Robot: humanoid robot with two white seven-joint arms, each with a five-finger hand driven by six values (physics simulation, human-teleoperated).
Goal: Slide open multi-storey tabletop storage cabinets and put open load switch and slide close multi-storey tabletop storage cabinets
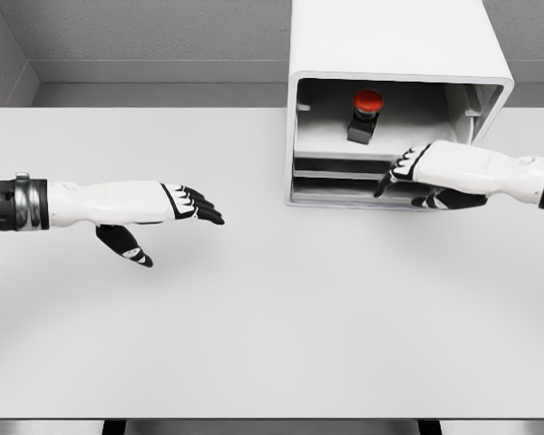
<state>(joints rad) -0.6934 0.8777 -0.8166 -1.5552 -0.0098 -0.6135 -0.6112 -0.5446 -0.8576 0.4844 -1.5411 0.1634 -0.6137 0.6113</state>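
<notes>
A white multi-storey storage cabinet (394,41) stands at the back of the table, right of the middle. Its top compartment is open. Inside stands the load switch (365,116), a dark block with a red round button. Two dark open slots lie below it. My right hand (392,178) comes in from the right and hovers at the cabinet's front, at the level of the lower slots, fingers relaxed and holding nothing. My left hand (199,207) floats over the table at the left, fingers stretched out, thumb hanging down, holding nothing.
The white table (272,344) spreads wide in front of the cabinet. Its front edge runs along the bottom of the view. A grey wall stands behind the cabinet.
</notes>
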